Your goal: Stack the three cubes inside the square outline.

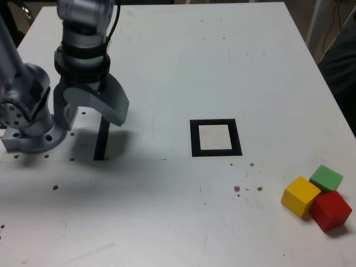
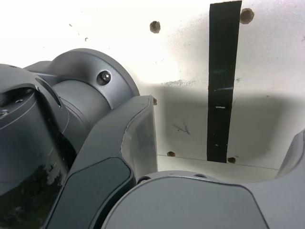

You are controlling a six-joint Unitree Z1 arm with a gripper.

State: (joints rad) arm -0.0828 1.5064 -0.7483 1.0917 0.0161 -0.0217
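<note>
Nothing is stacked yet: my jaws (image 1: 94,114) hang wide and empty at the exterior view's upper left, the square outline (image 1: 216,138) mid-frame holds nothing, and the yellow cube (image 1: 300,195), green cube (image 1: 326,178) and red cube (image 1: 330,210) huddle touching on the counter (image 1: 183,61) at lower right.

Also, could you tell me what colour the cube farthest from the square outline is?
Red: the red cube, seen best in the exterior view.
</note>
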